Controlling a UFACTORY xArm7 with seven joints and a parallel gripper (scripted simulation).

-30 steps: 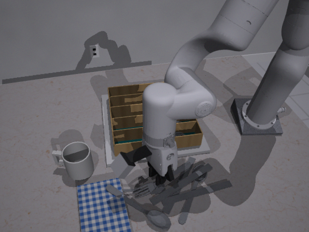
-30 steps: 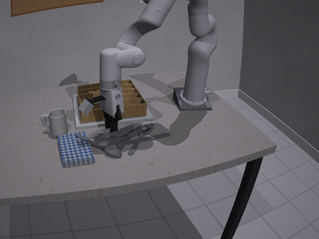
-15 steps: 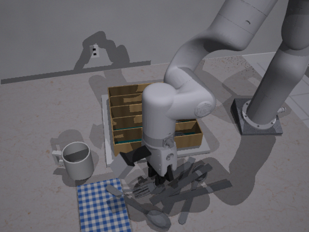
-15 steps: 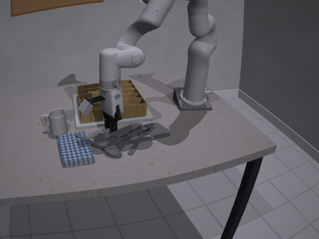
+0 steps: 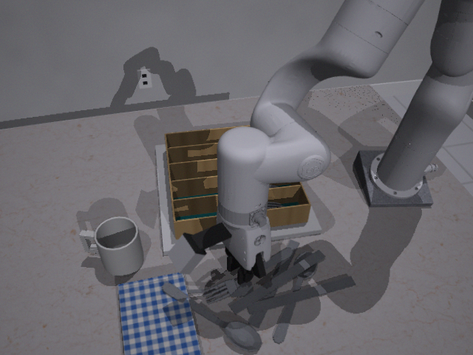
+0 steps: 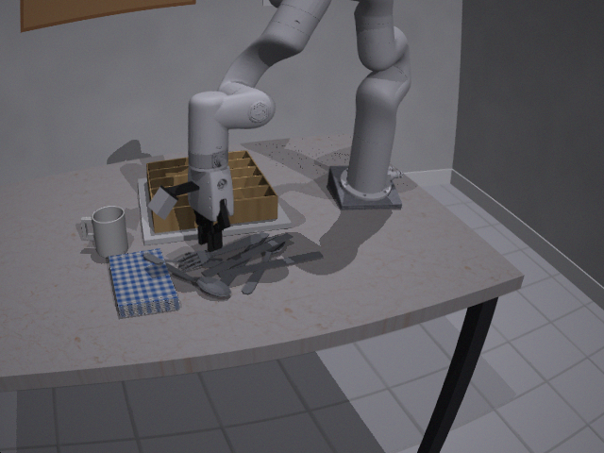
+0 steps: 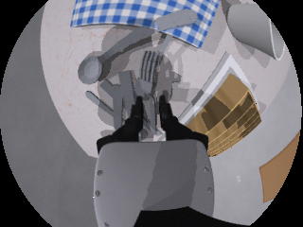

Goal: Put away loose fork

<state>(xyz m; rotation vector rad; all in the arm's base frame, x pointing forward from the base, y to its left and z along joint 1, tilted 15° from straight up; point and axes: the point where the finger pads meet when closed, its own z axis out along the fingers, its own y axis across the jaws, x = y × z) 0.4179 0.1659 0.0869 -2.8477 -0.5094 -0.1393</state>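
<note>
The loose fork lies on the counter in a pile of cutlery, in front of the wooden tray, with its tines toward the checked cloth. In the wrist view the fork points away from me and its handle runs between my fingers. My gripper stands upright and low over the fork handle, fingers partly apart on either side of it, gripping nothing. It also shows in the exterior view and in the wrist view. The other forks lie in the tray's nearest slot, partly hidden by my arm.
A grey mug stands left of the tray. A blue checked cloth lies front left with a utensil handle on it. A spoon and several knives and spoons lie crossed around the fork. The robot base is at the right.
</note>
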